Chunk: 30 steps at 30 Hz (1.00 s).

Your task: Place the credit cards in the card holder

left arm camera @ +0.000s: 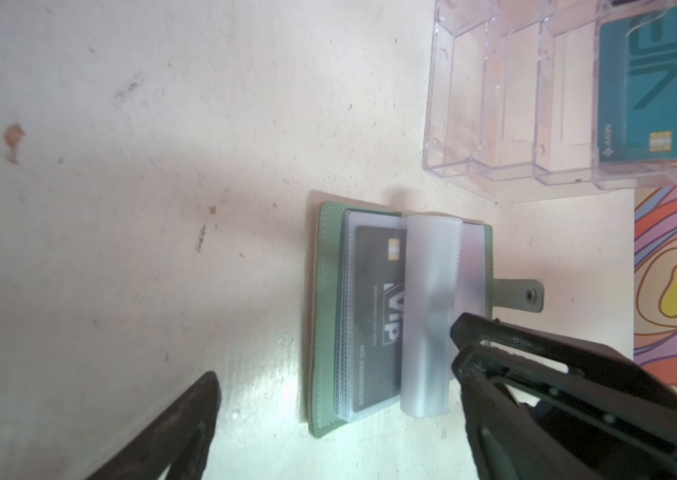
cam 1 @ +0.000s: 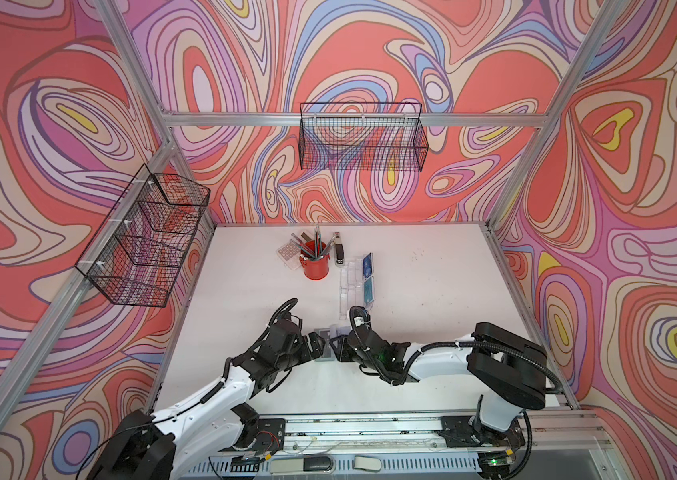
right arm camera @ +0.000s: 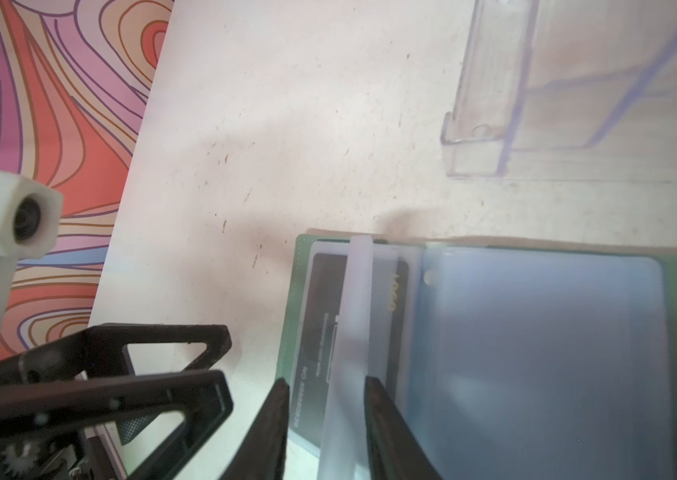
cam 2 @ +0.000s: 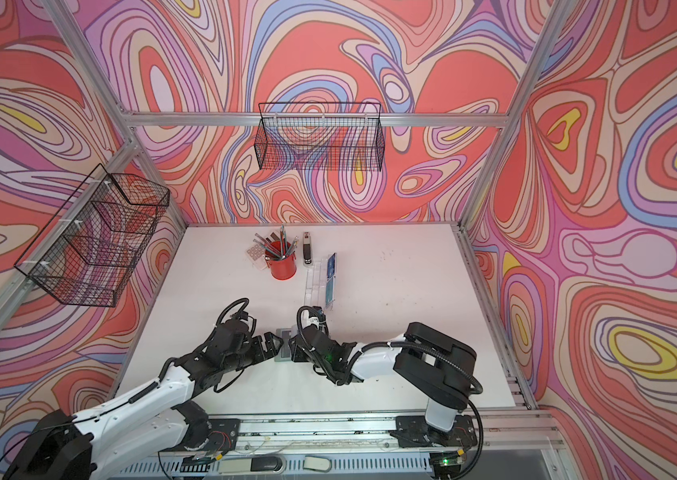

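White table (cam 1: pixel 411 299): 2 arms meet near its front-middle. Behind them is a clear acrylic stand (left arm camera: pixel 507 104) w/ a teal card (left arm camera: pixel 661 83) and a blue card (cam 1: pixel 367 262) in its slots, so 2 cards are not yet moved.

Btwn the grippers the card holder (left arm camera: pixel 327 291) lies open and flat on the table, near the stand but apart from it, w/ its strap (left arm camera: pixel 524 295) sticking out sideways. 1 dark grey card (left arm camera: pixel 374 316) sits in a pocket on 1 page. 1 clear sleeve (right arm camera: pixel 355 299) stands up from the spine.

The right gripper (right arm camera: pixel 326 388) has its jaws narrowed, 1 each side of that upright sleeve. There's a small gap on 1 side, so it doesn't look pinched yet. The left gripper (cam 1: pixel 319 344) has its jaws spread wide w/ nothing in them, hovering at the holder's edge; contact unclear.

Handling, my guess:
- **Sleeve:** thin, floppy, slick plastic. Pinch near the free edge w/ light force, or it'll crease or slip out.
- **Holder:** light and likely to slide, so pin the cover w/ the other arm.
- **Cards:** stiff, thin, slippery. Take them by the edge poking out of the stand.
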Tool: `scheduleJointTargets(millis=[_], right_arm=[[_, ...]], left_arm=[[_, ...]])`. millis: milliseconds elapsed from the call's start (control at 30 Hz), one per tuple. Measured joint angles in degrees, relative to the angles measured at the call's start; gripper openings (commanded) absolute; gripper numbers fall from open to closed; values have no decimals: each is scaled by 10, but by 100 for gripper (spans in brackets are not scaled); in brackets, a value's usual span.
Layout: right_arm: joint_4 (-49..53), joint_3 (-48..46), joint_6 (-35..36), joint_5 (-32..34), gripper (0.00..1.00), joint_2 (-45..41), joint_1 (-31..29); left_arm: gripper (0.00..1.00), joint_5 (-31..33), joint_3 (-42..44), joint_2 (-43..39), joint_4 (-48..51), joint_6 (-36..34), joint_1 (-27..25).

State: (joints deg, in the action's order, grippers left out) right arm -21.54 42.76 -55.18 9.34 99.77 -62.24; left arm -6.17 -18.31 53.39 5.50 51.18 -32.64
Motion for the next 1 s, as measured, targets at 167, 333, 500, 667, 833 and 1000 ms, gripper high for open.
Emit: scheduleJointTargets(millis=[167,333,500,667,833,1000], right_arm=[[-19,22,-2,-15,32,43,0],[-35,40,-4,-31,32,73,0],[-48,42,-6,-43,33,78,0],[-38,41,-4,-47,35,65,0],[-5,17,7,-20,38,-30,0],[-12,-22,4,17,37,-86,0]], left_arm=[[92,21,1,-51,35,1,0],[92,35,2,-81,55,1,0],[92,37,5,-79,57,1,0],[93,33,5,-60,57,1,0],[92,18,5,-48,51,-2,0],[86,-6,5,-22,37,-10,0]])
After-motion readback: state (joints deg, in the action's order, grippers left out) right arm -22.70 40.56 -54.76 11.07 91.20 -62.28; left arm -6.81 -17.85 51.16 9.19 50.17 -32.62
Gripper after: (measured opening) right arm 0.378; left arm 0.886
